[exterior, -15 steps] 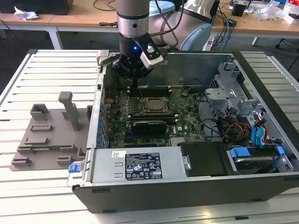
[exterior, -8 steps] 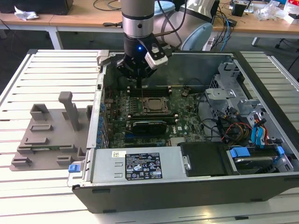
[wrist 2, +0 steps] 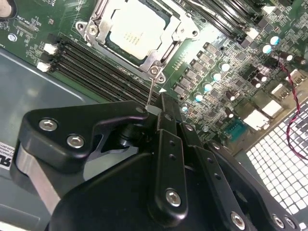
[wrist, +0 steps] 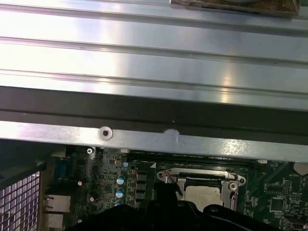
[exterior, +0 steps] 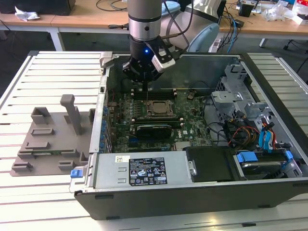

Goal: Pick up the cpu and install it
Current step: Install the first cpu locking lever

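Hovering inside the open computer case (exterior: 269,125), my tool (exterior: 144,79) has its fingers shut on nothing, and just beyond its tip, toward the front of the case, I see the cpu (wrist 2: 136,30) lying flat in the motherboard socket (exterior: 156,109), its frame open.

End effector (exterior: 144,85) above cpu (exterior: 158,109) — open case (exterior: 192,192)

An open computer case (exterior: 269,192) is laid on a slatted white table (exterior: 48,72), its green circuit board (exterior: 120,130) exposed. A grey plastic tray (exterior: 48,144) with upright posts is placed beside it, toward the exterior view's left. Wooden desks (exterior: 82,17) strewn with cables are seen behind.
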You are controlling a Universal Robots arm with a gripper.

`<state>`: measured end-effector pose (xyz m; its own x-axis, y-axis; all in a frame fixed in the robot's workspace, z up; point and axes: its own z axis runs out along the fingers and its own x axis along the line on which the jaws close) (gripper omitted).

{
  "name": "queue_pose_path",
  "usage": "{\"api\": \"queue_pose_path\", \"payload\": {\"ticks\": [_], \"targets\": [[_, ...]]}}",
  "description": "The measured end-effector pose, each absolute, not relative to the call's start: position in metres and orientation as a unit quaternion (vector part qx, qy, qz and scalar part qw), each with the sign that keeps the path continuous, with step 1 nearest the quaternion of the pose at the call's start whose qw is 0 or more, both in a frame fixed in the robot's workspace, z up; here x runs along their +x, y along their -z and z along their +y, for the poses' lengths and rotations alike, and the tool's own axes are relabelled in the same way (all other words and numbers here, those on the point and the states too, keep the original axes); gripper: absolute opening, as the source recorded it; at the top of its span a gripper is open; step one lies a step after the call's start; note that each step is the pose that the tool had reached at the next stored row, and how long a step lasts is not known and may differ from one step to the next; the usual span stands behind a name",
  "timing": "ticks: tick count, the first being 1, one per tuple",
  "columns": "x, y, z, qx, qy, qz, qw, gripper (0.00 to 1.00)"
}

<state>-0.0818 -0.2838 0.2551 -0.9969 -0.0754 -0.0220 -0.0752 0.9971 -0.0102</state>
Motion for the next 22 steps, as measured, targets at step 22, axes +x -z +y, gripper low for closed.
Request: {"api": "queue_pose_path", "payload": {"ticks": [22], "targets": [[-0.059,-0.214,-0.275,-0.038,0.006,0.999,0.010,0.11]]}}
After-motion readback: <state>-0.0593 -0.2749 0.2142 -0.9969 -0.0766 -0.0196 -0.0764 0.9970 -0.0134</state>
